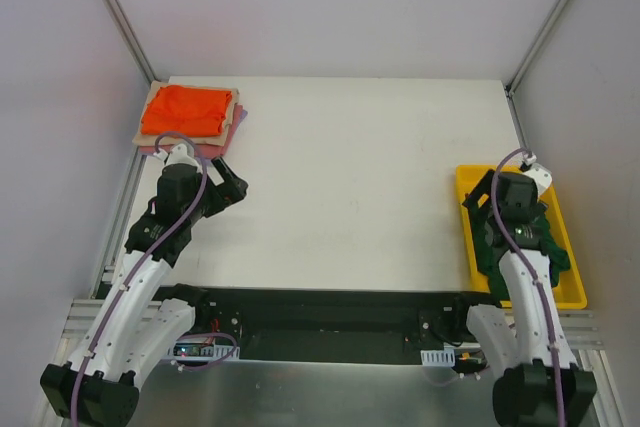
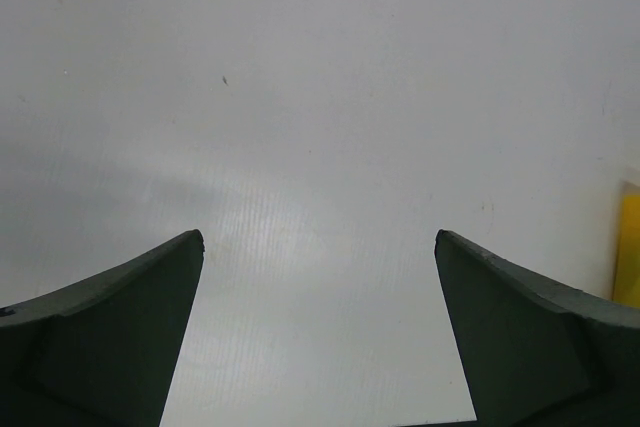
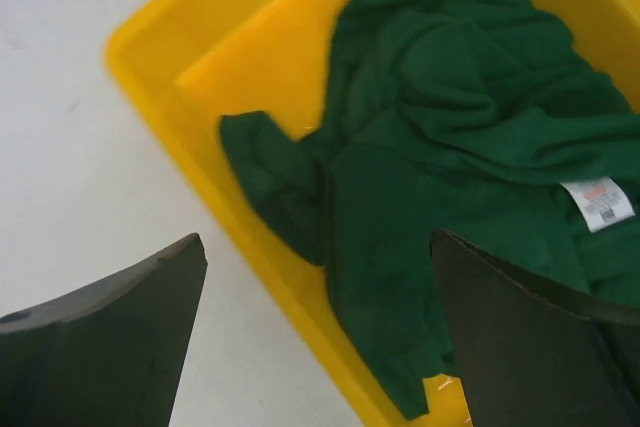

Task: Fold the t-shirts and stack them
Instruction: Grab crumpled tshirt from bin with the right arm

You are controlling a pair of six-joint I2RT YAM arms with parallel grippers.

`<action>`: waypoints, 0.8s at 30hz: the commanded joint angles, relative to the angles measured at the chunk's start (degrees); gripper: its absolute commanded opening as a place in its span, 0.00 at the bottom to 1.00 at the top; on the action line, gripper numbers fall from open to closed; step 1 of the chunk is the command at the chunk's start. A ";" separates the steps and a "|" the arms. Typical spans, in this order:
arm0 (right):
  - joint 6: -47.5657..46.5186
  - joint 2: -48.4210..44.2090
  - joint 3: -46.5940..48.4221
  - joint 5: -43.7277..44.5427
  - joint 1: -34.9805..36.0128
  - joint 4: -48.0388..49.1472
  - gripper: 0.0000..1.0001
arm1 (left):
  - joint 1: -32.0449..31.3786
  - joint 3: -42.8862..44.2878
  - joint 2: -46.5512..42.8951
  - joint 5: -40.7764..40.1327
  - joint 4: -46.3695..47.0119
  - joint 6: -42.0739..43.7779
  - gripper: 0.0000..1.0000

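A crumpled dark green t-shirt (image 3: 450, 137) with a white neck label lies in the yellow tray (image 3: 160, 57) at the right of the table; in the top view the right arm covers most of that green shirt (image 1: 488, 252). My right gripper (image 3: 318, 239) hangs open above the tray's left rim, holding nothing. A folded bright orange t-shirt (image 1: 185, 110) tops a stack at the far left corner, with a tan edge (image 1: 237, 107) and a pink edge (image 1: 232, 131) showing beneath. My left gripper (image 1: 232, 179) stands open just in front of that stack, over bare table (image 2: 320, 97).
The yellow tray (image 1: 472, 227) sits against the table's right edge. White walls and metal frame posts close in the back corners. A dark base rail runs along the near edge between the two arm bases. The tray's edge (image 2: 630, 247) shows in the left wrist view.
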 commanded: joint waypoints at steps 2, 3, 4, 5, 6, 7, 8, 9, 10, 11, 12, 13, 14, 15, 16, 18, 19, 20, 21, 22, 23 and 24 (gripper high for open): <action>4.79 13.28 4.64 -1.31 -15.33 -2.24 0.96 | -0.35 -0.74 -1.20 1.09 2.28 -0.38 0.99; 4.71 16.17 4.90 -2.44 -18.40 -1.71 0.96 | -0.35 -0.56 -0.94 1.53 2.36 -0.29 0.99; 4.79 18.64 5.60 -4.11 -22.00 -1.88 0.96 | -0.35 -0.48 -0.76 1.88 2.37 -0.11 0.99; 5.14 21.27 5.61 -4.47 -23.51 -1.70 0.97 | -0.26 -0.47 -0.67 2.15 2.28 0.06 0.99; 5.58 23.65 5.26 -4.13 -24.48 -0.75 0.97 | -0.35 -0.74 -0.76 2.06 2.36 0.07 0.99; 5.67 25.59 4.73 -4.99 -25.01 0.48 0.97 | -0.35 -1.00 -0.67 1.71 2.37 -0.11 0.99; 5.50 27.78 4.20 -6.05 -25.19 1.89 0.97 | -0.35 -1.09 -0.67 1.45 2.37 -0.20 0.99; 5.41 29.89 3.85 -7.71 -25.28 3.47 0.97 | -0.35 -1.00 -0.58 1.53 2.37 -0.11 0.99; 5.23 31.57 3.33 -9.29 -25.28 4.70 0.98 | -0.35 -1.00 -0.49 1.71 2.37 0.06 0.99; 5.32 33.41 2.89 -10.61 -25.28 5.76 0.99 | -0.35 -0.83 -0.58 1.88 2.37 0.07 0.99; 5.41 34.91 2.53 -11.15 -25.28 6.55 0.94 | -0.35 -0.83 -0.49 1.71 2.37 0.07 0.99; 5.32 36.14 2.53 -11.15 -25.28 6.99 0.84 | -0.35 -0.83 -0.49 1.53 2.37 0.07 0.99; 5.06 36.68 2.79 -11.15 -25.28 6.91 0.69 | -0.35 -0.74 -0.49 1.53 2.37 0.07 0.99; 4.80 36.07 2.97 -11.33 -25.28 6.82 0.56 | -0.35 -0.65 -0.49 1.71 2.37 0.07 0.99; 4.88 34.59 3.23 -11.24 -25.28 6.82 0.36 | -0.35 -0.82 -0.75 1.71 2.28 -0.02 0.99; 4.71 29.33 3.32 -11.68 -25.20 8.13 0.05 | -0.35 -0.91 -0.67 0.92 2.37 -1.07 0.99; 4.97 25.91 3.32 -12.38 -25.20 8.49 0.01 | -0.35 -0.83 -0.32 0.74 2.37 -1.25 0.99; 5.14 22.83 3.49 -13.17 -25.11 8.49 0.01 | -0.35 -0.74 0.03 0.92 2.54 -1.78 0.99; 5.49 18.97 3.84 -13.78 -24.85 8.23 0.01 | -0.35 -0.56 0.38 1.53 3.06 -2.04 0.99; 5.76 15.19 4.46 -13.97 -24.24 7.71 0.01 | -0.35 -0.56 0.73 2.75 3.94 -1.96 0.99; 5.67 12.19 5.59 -14.14 -23.36 7.09 0.01 | -0.35 -0.65 1.26 2.94 4.73 -1.96 0.99; 5.24 9.12 7.17 -14.40 -22.13 5.96 0.01 | -0.43 -0.74 1.79 5.46 5.87 -1.52 0.99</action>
